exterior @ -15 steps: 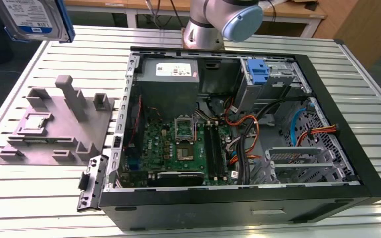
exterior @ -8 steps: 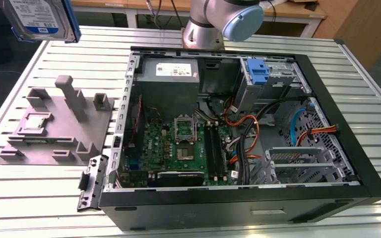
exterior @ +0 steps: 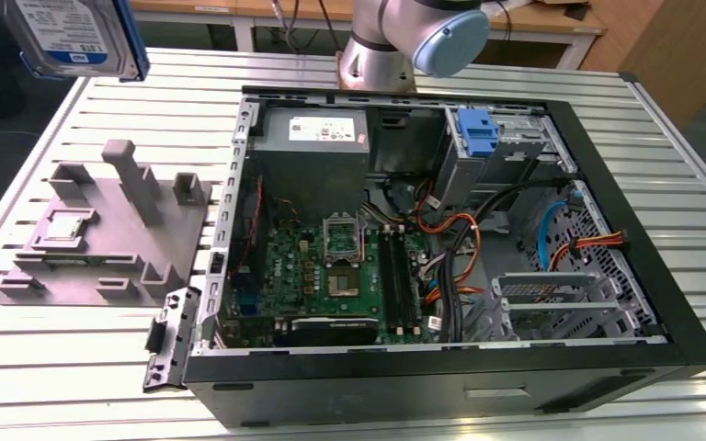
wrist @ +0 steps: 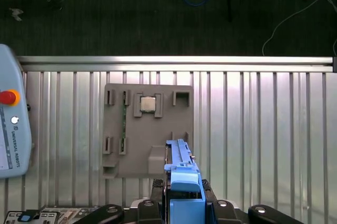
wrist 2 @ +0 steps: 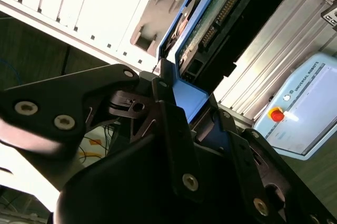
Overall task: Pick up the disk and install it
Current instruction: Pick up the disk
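Your gripper (wrist: 183, 195) is closed on the disk (exterior: 69, 35) at its blue carrier end, holding it clear above the gray fixture (wrist: 147, 129), evidently avoiding snags.

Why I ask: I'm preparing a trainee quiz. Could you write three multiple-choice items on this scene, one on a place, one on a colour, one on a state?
1. Where is the disk?
A) in the computer's bay
B) lying on the grey tray
C) held in the gripper

2. What colour is the disk's frame?
A) blue
B) red
C) yellow

3. How is the computer case?
A) shut
B) open on one side
C) upside down

Answers:
1 C, the gripper is clamped on the frame in both wrist views.
2 A, blue plastic shows in the grip.
3 B, its circuit board lies in plain view.
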You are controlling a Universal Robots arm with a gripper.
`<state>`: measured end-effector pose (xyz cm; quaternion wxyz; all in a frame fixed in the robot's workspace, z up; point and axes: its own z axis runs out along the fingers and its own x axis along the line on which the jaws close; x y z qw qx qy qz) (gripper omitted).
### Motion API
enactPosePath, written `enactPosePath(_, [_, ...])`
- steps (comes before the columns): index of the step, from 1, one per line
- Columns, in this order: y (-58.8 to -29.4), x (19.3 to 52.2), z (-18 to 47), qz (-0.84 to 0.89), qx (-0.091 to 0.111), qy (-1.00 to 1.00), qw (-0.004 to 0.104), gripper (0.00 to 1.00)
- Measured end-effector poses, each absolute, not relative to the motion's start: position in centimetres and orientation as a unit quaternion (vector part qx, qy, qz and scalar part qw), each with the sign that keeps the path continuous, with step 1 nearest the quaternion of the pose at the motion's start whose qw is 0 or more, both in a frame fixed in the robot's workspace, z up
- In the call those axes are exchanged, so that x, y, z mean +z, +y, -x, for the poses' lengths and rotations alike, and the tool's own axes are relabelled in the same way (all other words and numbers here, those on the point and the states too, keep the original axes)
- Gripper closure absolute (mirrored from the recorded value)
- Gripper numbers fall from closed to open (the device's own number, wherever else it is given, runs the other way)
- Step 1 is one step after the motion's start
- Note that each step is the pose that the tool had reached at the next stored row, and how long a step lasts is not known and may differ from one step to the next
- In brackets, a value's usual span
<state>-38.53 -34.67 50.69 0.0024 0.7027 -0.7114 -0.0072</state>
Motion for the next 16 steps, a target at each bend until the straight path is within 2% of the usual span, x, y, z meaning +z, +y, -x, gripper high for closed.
enactPosePath(9, [-36.6,50.7,38.5,-0.703,-0.007,-0.711,0.002,0.64])
enactPosePath(16, [-36.9,50.7,37.5,-0.703,-0.008,-0.711,0.003,0.64])
